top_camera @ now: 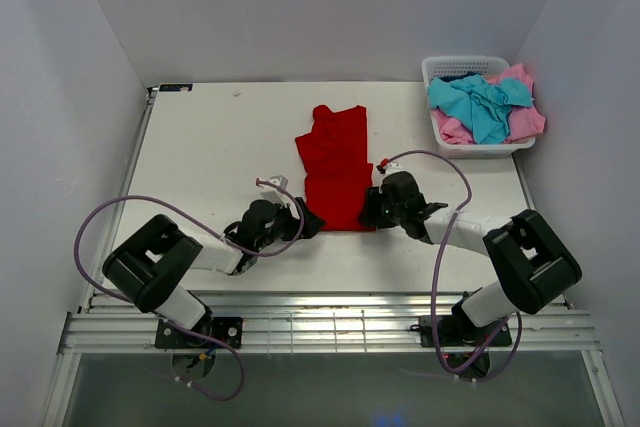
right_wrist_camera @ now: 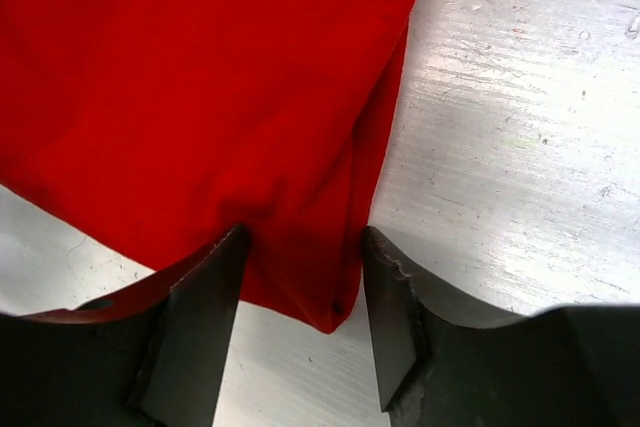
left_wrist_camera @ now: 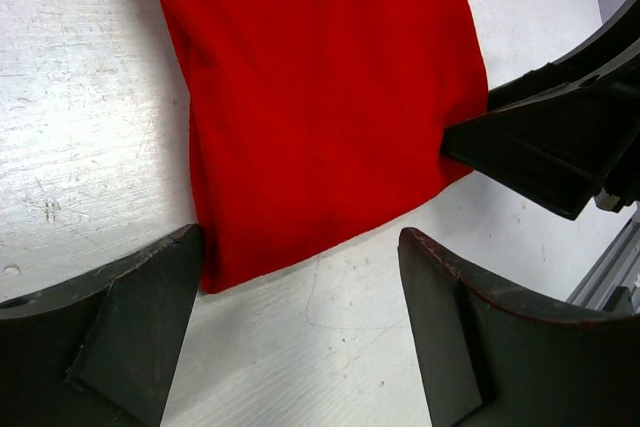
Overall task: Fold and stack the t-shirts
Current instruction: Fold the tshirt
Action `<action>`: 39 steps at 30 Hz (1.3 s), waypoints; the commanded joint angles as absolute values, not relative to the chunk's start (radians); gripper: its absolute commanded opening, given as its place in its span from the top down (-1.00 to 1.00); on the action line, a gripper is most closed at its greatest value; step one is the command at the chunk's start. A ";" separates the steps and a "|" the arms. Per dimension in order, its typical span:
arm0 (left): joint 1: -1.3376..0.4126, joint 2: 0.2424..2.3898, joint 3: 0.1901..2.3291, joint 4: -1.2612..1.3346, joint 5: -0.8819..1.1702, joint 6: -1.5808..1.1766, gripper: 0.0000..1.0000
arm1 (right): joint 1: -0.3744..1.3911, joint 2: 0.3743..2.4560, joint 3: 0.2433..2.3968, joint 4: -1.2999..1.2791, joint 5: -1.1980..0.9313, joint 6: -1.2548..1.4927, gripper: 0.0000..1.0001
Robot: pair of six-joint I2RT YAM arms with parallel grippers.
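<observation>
I am watching the left gripper (left_wrist_camera: 302,252) standing spread wide and holding nothing. Its jaws are sitting on either side of the red t-shirt (top_camera: 335,169)'s near left corner, the left jaw right against the cloth edge and the other out on the bare table (top_camera: 200,147).

The right gripper (right_wrist_camera: 300,247) is standing narrower, about half spread, and straddling the near right corner. A fold of red cloth is lying between its jaws, but I am not seeing it clamped, and I cannot tell whether the pads are touching it.

The shirt is lying flat in the middle of the table, folded into a long strip running away from the arms.

From above, both wrists are covering their own fingertips and the hem's two corners. Each wrist view is cutting off the far part of the shirt.

At the far right, a turquoise-blue shirt (top_camera: 480,107) and a pink shirt (top_camera: 527,122) are heaped in the basket (top_camera: 447,65); I cannot count the garments.
</observation>
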State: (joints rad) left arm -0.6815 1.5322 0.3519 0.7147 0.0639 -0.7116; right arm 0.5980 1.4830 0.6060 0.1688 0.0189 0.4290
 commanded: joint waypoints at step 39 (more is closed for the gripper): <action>-1.157 0.933 0.380 -0.054 -0.509 -0.861 1.00 | 1.250 1.032 0.668 -0.477 0.557 0.844 0.85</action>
